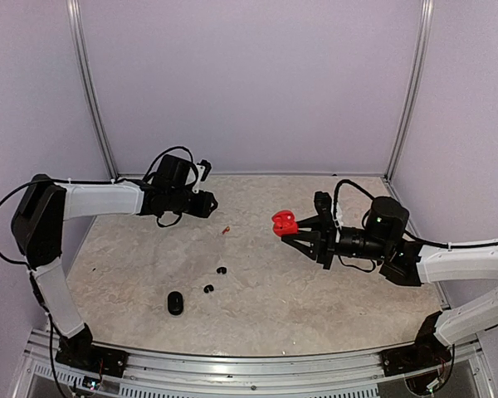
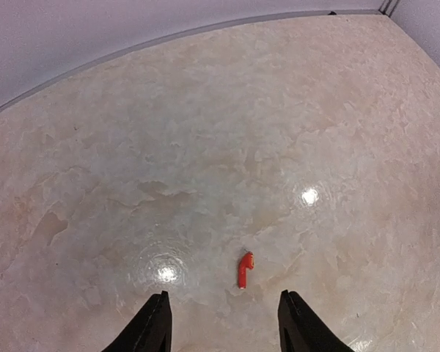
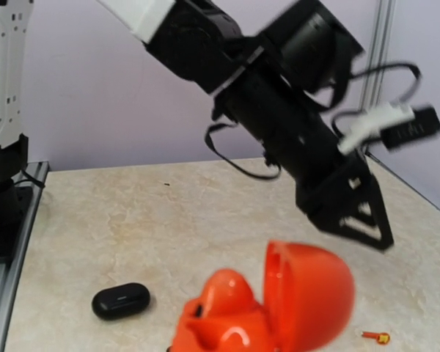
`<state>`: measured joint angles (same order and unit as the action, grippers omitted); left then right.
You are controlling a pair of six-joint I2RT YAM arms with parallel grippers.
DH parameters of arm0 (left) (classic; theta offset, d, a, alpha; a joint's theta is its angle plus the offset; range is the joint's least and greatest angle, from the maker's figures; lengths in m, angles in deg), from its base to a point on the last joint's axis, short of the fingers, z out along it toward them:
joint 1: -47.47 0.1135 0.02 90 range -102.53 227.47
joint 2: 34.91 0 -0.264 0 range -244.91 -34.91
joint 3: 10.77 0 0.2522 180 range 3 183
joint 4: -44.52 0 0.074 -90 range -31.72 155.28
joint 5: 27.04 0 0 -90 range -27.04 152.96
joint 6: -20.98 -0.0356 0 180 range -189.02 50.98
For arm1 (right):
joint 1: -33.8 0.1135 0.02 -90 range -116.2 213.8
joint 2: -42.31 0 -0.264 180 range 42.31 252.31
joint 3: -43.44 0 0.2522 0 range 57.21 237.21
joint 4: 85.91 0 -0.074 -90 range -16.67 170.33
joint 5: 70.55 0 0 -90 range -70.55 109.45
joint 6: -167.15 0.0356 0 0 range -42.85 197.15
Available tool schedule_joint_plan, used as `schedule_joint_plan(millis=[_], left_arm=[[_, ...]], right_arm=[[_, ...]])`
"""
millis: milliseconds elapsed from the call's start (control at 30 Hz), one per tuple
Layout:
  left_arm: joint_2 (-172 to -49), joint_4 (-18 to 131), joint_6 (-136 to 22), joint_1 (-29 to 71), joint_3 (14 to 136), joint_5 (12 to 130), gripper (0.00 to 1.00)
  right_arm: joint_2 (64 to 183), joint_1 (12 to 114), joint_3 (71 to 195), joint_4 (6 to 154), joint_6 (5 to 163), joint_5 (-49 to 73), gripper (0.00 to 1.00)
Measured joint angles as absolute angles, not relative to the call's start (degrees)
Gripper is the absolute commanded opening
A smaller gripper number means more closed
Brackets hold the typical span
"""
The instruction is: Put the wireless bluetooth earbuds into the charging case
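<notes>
Holding the open red case in my right fingers mid-frame; left fingers spread wide, red earbud on the bench just ahead.

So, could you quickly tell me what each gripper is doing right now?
Left gripper: open, empty, above a red earbud.
Right gripper: closed on the open red case.

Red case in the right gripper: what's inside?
The red case is open, lid up, in the right gripper. Moulded wells show; no earbud is clearly seated. Its front is cut off by the frame. One red earbud lies loose outside it.
</notes>
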<state>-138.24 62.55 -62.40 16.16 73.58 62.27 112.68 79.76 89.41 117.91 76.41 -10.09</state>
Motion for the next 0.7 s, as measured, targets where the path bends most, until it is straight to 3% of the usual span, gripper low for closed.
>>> schedule_joint_plan(millis=[333,700], left_arm=[[-152.1,73.3,-66.0,15.5,89.6,67.8,0.42],[-159.9,81.8,-67.8,13.8,96.1,68.6,0.37]], right_arm=[[112.2,79.1,89.0,117.5,76.6,-9.9,0.11],[112.0,79.0,88.3,117.4,76.6,-9.8,0.11]])
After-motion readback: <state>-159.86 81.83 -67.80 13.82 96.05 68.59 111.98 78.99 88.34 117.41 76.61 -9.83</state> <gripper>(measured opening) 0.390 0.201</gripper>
